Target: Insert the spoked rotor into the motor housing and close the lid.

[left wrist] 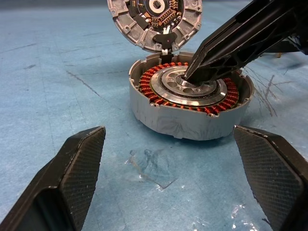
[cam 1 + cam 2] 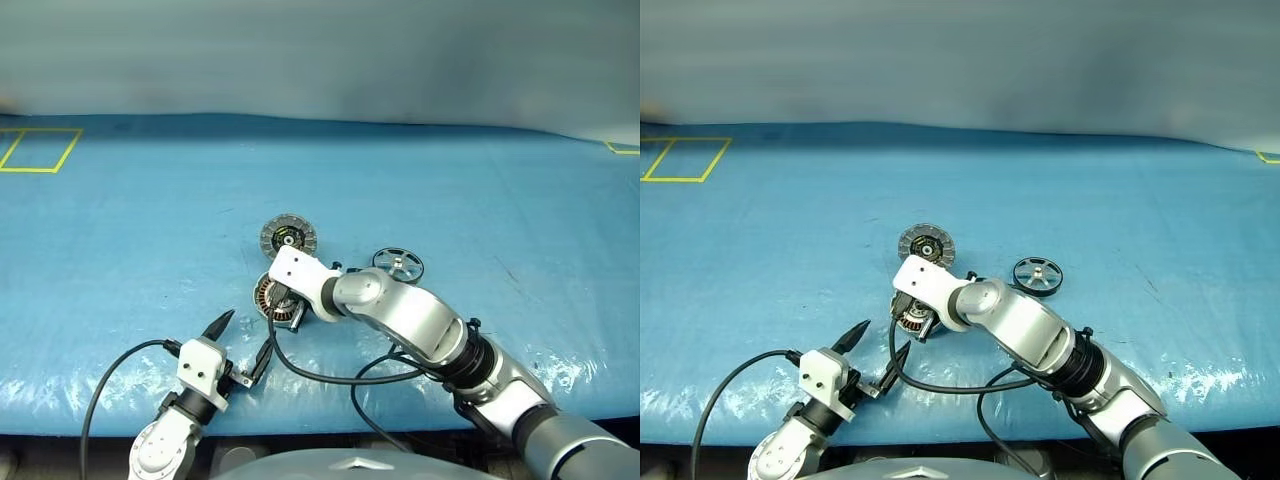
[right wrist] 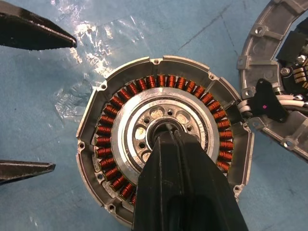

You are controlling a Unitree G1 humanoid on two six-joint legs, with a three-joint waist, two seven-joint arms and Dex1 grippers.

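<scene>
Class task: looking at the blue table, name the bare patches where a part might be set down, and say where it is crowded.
Bare: the blue table left of the lid, and right of the spoked rotor. Crowded: around the motor housing, with both grippers close.

A table (image 2: 480, 200) under a wrinkled blue plastic sheet carries the motor housing (image 1: 190, 98) near its front edge, the lid (image 2: 288, 236) touching it behind, the spoked rotor (image 2: 398, 264) lying nearby, and yellow tape outlines (image 2: 38, 150) at its far corners.
</scene>
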